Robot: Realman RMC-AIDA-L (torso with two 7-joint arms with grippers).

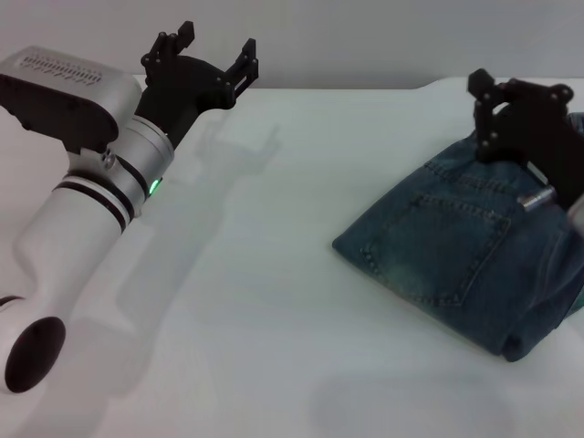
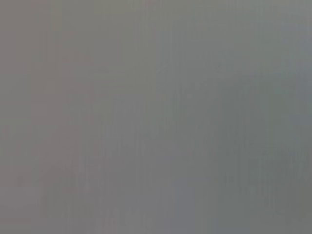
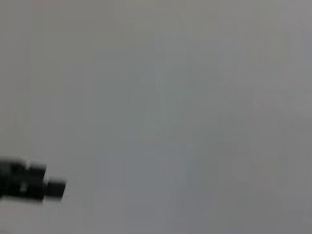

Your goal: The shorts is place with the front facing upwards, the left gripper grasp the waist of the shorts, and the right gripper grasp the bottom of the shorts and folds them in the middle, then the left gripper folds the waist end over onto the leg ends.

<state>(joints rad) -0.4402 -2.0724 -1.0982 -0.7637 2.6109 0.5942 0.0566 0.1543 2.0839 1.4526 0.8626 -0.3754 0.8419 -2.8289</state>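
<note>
The left gripper (image 1: pixel 216 57) hangs above the white table (image 1: pixel 255 274) on the left side, well away from the shorts (image 1: pixel 456 255), its two black fingers (image 1: pixel 245 62) spread wide with nothing between them. A green light glows on the ring of its silver-white arm, just below the grey box with the black underside.

The shorts lie on the right side of the table, already folded into a compact bundle. A stitched pocket faces up on top, and a thick folded edge shows at the near right corner.

Farther back, the right gripper (image 1: pixel 511 114) sits over the far end of the shorts, well above the denim. I cannot tell whether its fingers are parted or closed.

The left wrist view shows only blank grey. The right wrist view shows a pale surface with a blurred black shape at one edge.
</note>
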